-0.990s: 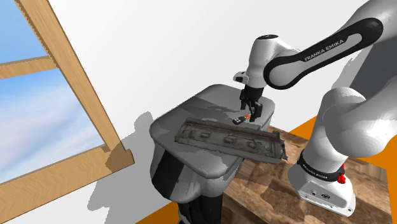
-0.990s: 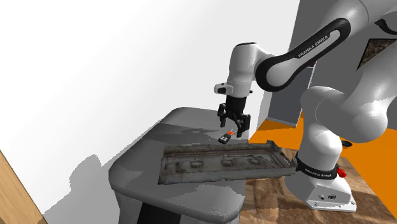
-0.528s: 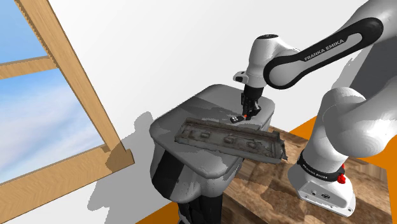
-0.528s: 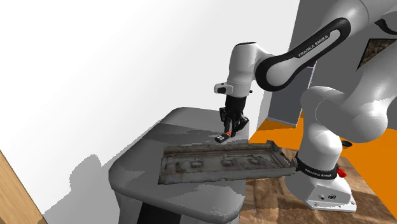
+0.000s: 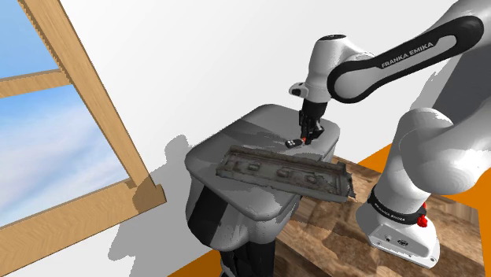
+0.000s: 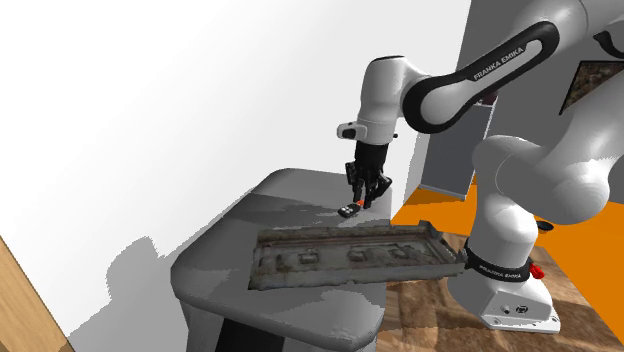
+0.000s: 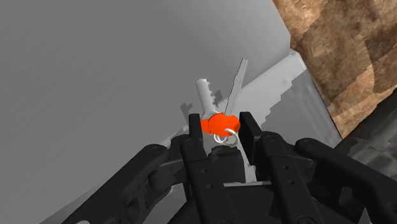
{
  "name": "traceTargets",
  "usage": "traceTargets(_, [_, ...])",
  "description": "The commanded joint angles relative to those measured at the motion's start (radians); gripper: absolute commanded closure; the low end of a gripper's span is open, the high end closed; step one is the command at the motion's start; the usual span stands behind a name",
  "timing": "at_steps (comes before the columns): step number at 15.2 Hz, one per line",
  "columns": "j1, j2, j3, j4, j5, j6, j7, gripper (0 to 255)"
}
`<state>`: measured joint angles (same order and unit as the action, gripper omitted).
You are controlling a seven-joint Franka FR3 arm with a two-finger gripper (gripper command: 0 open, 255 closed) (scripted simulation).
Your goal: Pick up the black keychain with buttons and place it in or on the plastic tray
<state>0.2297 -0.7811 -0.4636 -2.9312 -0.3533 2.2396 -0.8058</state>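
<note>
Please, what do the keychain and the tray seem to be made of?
Keychain: its grey keys may be metal, though they look flat grey with no shine. The ring looks like thin pale wire. The glossy orange-red part could be plastic or rubber.
Tray: mottled grey-brown, dull and worn-looking. The material is unclear, and nothing marks it plainly as plastic.

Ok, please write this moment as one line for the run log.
tool: shut on keychain | keychain: outside tray | placing: not yet done | next: probably carry over tray
</note>
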Motion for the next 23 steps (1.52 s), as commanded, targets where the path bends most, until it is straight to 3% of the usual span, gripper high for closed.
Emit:
traceTargets(1, [0.001, -0.024, 0.011, 0.016, 0.009, -0.041, 0.0, 255])
traceTargets(18, [0.026, -0.125, 0.088, 0.193, 0.08, -0.316, 0.001, 255])
traceTargets(23, [0.105, -0.12, 0.211, 0.181, 0.17, -0.307, 0.134, 255])
